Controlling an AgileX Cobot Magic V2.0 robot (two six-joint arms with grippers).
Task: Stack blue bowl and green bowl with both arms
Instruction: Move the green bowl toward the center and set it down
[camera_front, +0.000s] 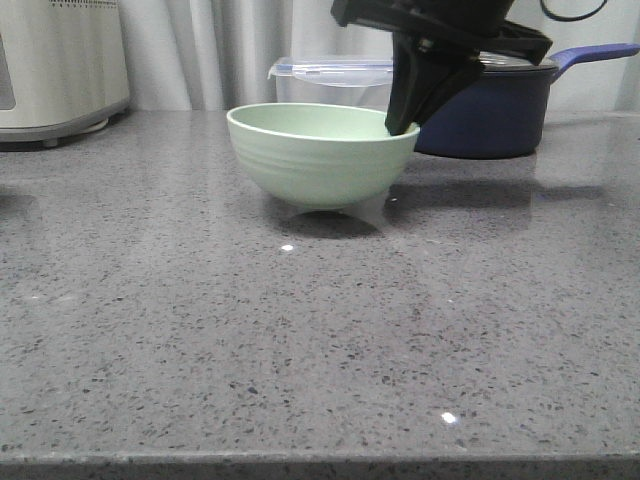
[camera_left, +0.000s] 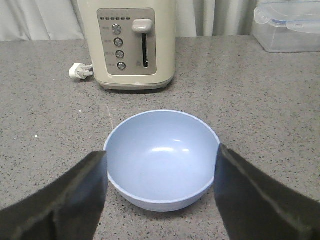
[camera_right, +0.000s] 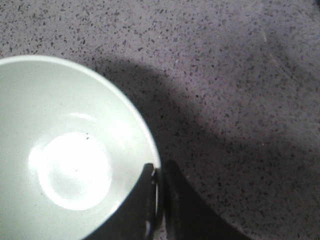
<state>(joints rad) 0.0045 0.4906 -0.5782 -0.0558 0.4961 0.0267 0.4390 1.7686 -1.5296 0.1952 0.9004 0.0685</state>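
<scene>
The green bowl (camera_front: 320, 160) is upright at the middle of the grey counter, sitting on it or just above it; I cannot tell which. My right gripper (camera_front: 402, 125) comes down from above and is shut on the bowl's right rim. In the right wrist view one finger is inside the green bowl (camera_right: 65, 165) and one outside, and the gripper (camera_right: 159, 175) pinches the wall. The blue bowl (camera_left: 162, 160) shows only in the left wrist view, upright on the counter. My left gripper (camera_left: 161, 152) is open, held well above and short of the blue bowl.
A cream toaster (camera_left: 135, 45) with a white plug (camera_left: 80, 71) stands behind the blue bowl and shows at the far left in the front view (camera_front: 55, 65). A clear lidded container (camera_front: 335, 75) and a navy saucepan (camera_front: 490, 110) stand behind the green bowl. The counter's front edge (camera_front: 320, 462) is near.
</scene>
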